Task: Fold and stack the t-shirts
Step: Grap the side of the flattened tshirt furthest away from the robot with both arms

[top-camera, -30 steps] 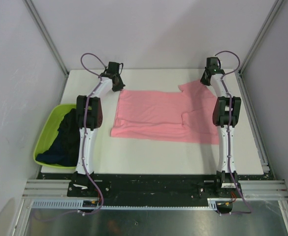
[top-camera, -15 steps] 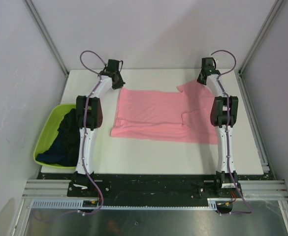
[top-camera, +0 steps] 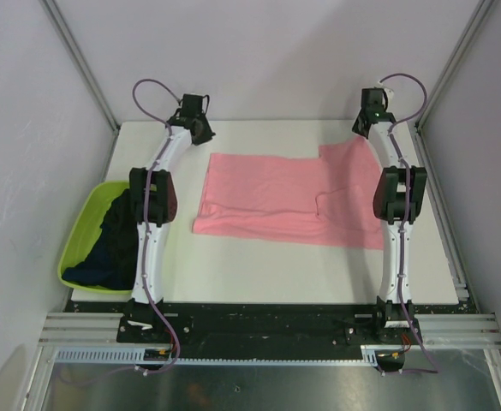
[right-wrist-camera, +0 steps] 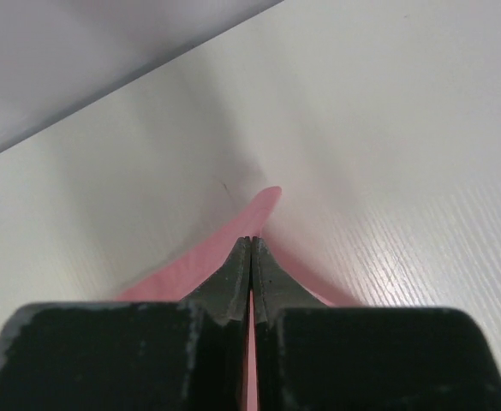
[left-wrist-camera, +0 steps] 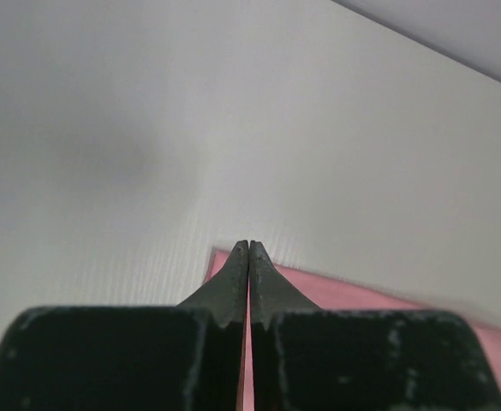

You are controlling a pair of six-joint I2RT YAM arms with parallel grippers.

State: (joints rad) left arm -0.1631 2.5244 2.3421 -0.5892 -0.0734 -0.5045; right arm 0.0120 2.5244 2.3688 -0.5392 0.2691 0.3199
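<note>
We are near the start of the job: the salmon-pink tee [top-camera: 276, 193] lies on the table [top-camera: 259, 265] with its near side already folded over, and nothing is stacked. Our right gripper [right-wrist-camera: 250, 240] has its jaws pressed together on one far corner of the tee. The cloth rises in a ridge from beneath the fingers into the tips, so we judge it pinched. Our left gripper [left-wrist-camera: 248, 246] is closed as well, raised clear of the other far corner, which lies flat on the table. The rest of the tee stretches back from both grippers toward their bases. The dark tees [top-camera: 117, 235] sit heaped in the lime-green tub [top-camera: 77, 235], well behind and outboard of the left gripper. Left to do, as we judge it: the remaining folds on the pink tee, then the dark ones, then the stack
</note>
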